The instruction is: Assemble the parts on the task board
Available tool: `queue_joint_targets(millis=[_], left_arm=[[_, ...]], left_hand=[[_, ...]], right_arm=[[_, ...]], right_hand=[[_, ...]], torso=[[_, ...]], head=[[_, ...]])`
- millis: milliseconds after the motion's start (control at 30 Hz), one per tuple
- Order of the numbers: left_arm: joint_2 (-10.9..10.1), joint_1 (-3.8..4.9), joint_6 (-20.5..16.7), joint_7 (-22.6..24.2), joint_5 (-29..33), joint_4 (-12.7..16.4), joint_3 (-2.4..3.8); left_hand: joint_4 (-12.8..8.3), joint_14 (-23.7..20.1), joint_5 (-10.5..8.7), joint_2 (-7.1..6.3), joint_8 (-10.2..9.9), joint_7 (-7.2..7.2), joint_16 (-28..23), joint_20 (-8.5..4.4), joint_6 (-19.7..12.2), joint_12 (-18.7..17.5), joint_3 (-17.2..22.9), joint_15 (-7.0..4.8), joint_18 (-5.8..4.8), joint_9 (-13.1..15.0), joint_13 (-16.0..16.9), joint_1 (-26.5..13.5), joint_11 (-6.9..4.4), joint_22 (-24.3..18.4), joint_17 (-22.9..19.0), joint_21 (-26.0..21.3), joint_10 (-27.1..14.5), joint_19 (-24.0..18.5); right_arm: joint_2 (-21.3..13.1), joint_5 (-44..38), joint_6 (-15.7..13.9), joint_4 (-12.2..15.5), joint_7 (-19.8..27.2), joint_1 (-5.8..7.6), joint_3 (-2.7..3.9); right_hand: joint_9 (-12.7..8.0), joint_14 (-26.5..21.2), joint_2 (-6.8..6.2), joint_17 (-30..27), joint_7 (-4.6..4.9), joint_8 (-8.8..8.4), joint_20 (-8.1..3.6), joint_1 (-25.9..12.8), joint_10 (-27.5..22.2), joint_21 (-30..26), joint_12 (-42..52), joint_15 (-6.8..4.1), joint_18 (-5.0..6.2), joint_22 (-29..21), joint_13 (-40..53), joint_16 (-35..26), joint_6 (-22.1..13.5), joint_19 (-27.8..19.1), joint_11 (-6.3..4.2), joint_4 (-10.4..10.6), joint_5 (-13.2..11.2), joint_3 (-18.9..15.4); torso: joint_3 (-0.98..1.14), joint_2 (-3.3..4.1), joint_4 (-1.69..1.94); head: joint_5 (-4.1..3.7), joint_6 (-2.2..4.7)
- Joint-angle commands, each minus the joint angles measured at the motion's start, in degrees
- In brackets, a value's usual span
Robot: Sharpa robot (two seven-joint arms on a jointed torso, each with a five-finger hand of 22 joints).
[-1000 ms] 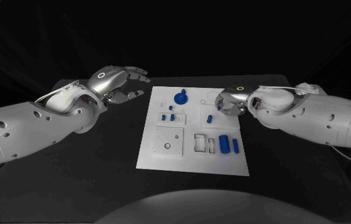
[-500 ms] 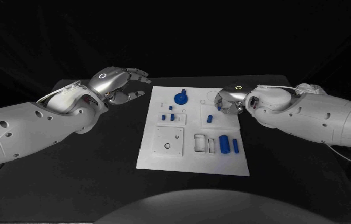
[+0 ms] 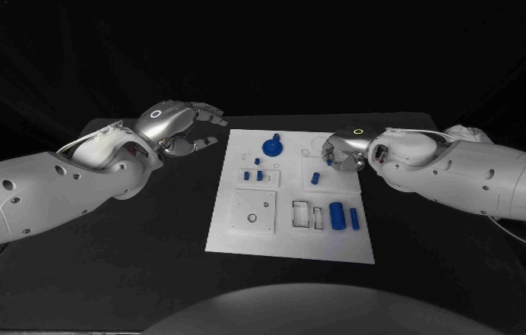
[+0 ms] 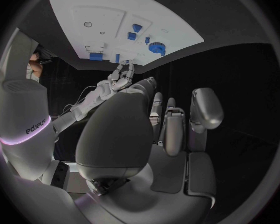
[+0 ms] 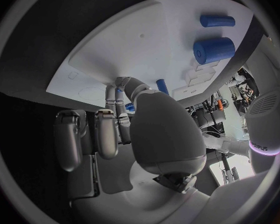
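1. The task board [image 3: 290,206] lies in the middle of the black table [image 3: 131,251], between the two arms, with blue parts spread over it.
2. The right hand [image 3: 346,151] hangs over the board's far right edge, fingers curled downward. In the right wrist view a small blue piece [image 5: 119,95] shows between its fingertips [image 5: 114,92], so it appears to be pinching a part, though the grip is too small to read with certainty.
3. The left hand [image 3: 175,126] hovers off the board's far left corner, fingers apart and grasping nothing.
4. Judging by this, the step in hand is carrying or seating one small part near the board's far right; the next move calls for lining it up over its socket and pressing straight down.
5. The large blue cylinder [image 3: 337,215] and the slimmer one [image 3: 353,217] lie side by side on the near right of the board.
6. The blue knob [image 3: 270,146] stands at the far middle; the left wrist view shows it [image 4: 156,48] from the side.
7. The small peg [image 3: 315,177] sits near the right hand.
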Motion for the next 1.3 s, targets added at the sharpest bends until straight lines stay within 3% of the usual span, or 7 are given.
queue_joint_targets(millis=[33, 567, 1300], left_arm=[[0.15, -0.04, 0.89, 0.05, 0.3, 0.04, 0.03], [0.45, -0.26, 1.65, -0.29, 0.3, -0.18, 0.02], [0.64, -0.37, 1.98, -1.06, 0.3, -0.33, 0.02]], left_hand=[[0.02, 0.28, 0.15, 0.01, -0.13, 0.15, 0.18, 0.1, -0.16, 0.28, 0.47, -0.04, 0.09, -0.08, -0.07, 0.79, 0.12, 8.47, 3.39, 0.06, 0.44, 0.47], [-0.11, 0.31, 0.13, -0.08, 0.08, 0.72, 0.23, 0.18, 0.56, 1.02, 1.29, 0.04, 0.08, 0.0, -0.32, 1.74, 0.2, 8.49, 3.38, 0.11, 1.29, 0.53], [-0.2, 0.3, 0.11, -0.08, 0.25, 0.95, 0.24, 0.23, 1.12, 1.57, 1.82, 0.11, 0.07, 0.07, -0.39, 2.23, 0.34, 8.52, 3.32, 0.18, 2.03, 0.58]], right_arm=[[0.36, -0.18, 0.87, -0.15, 0.1, -0.39, -0.19], [0.38, 0.71, -0.24, -0.38, 0.32, -0.48, -0.19], [-1.33, 2.18, -2.37, 1.94, 0.14, 0.3, -0.09]], right_hand=[[0.96, 1.37, 0.49, 2.23, -0.48, 0.44, -0.23, -0.27, 0.61, -0.07, 0.32, -0.22, 0.3, 13.61, 0.17, -0.36, 0.11, 3.38, 0.07, -0.51, 0.0, -0.08], [9.54, 1.05, 0.76, 1.21, -0.32, 4.14, -0.64, -1.61, 1.24, -0.11, 2.25, -0.67, 0.3, 13.6, 2.07, -0.84, -0.02, 3.33, -0.56, -1.7, 0.13, -0.17], [11.43, 1.06, 0.65, 1.04, -0.31, 5.07, -0.74, -2.52, 1.4, -0.05, 2.77, -0.76, 0.29, 13.63, 2.57, -0.91, 0.21, 3.38, -0.6, -1.52, 0.14, -0.19]], torso=[[0.0, -0.02, -0.05], [0.08, -0.07, 0.0], [0.13, -0.01, 0.02]], head=[[0.12, 0.0], [0.46, 0.0], [1.2, 0.0]])
